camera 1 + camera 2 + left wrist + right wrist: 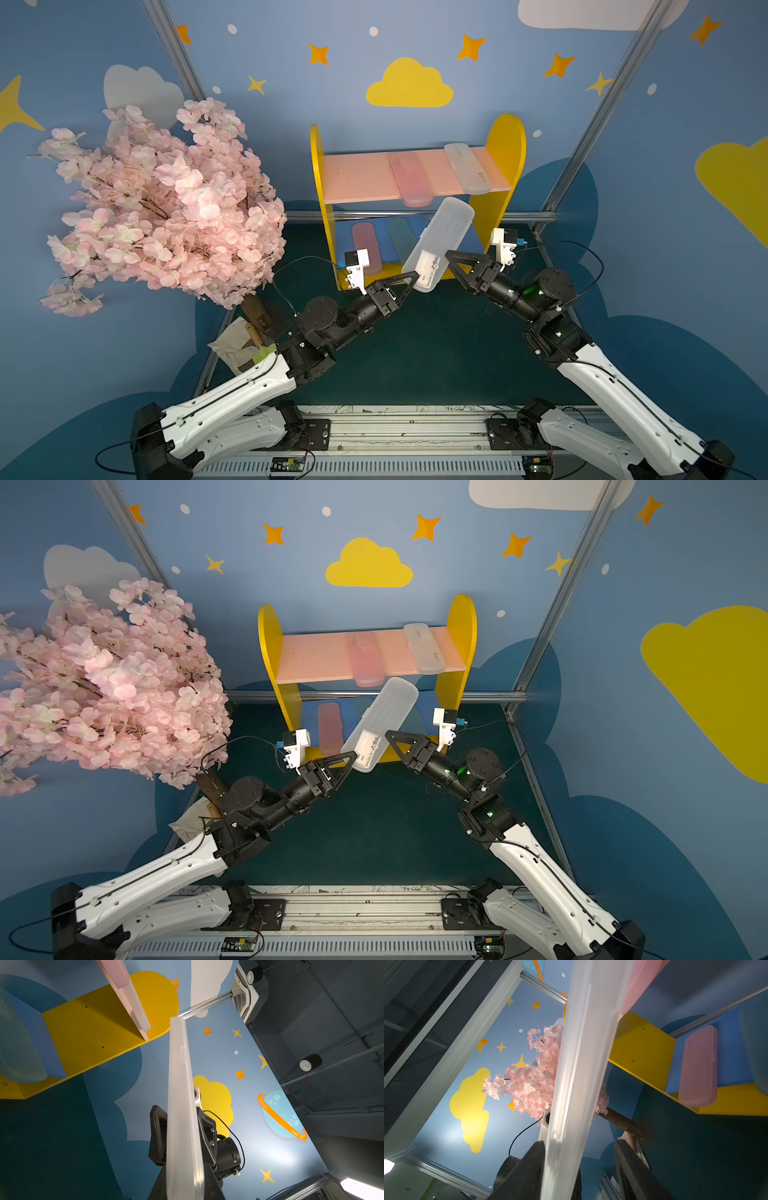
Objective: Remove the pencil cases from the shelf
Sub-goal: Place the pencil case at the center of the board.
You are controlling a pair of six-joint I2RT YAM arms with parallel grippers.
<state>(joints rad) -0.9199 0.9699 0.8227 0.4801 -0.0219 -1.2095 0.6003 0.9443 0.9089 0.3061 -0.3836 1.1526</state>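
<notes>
Left gripper (413, 277) clamped on lower end of frosted white pencil case (442, 237), held tilted in front of shelf (505, 141). Right gripper (452, 255) straddles same case, jaws parted, one finger clear. Behind: pink case (409, 178), white case (467, 168) on pink board (357, 174).

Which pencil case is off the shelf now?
The frosted white case held tilted by the left pincer before the shelf; the rest lie on it.

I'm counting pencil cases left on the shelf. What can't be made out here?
- Teal cases: partly behind held frosted case in top views, cut off in wrist views.
- Print on upper white case: too small, top views.
- Right gripper touching it: blurred, right wrist view.
</notes>
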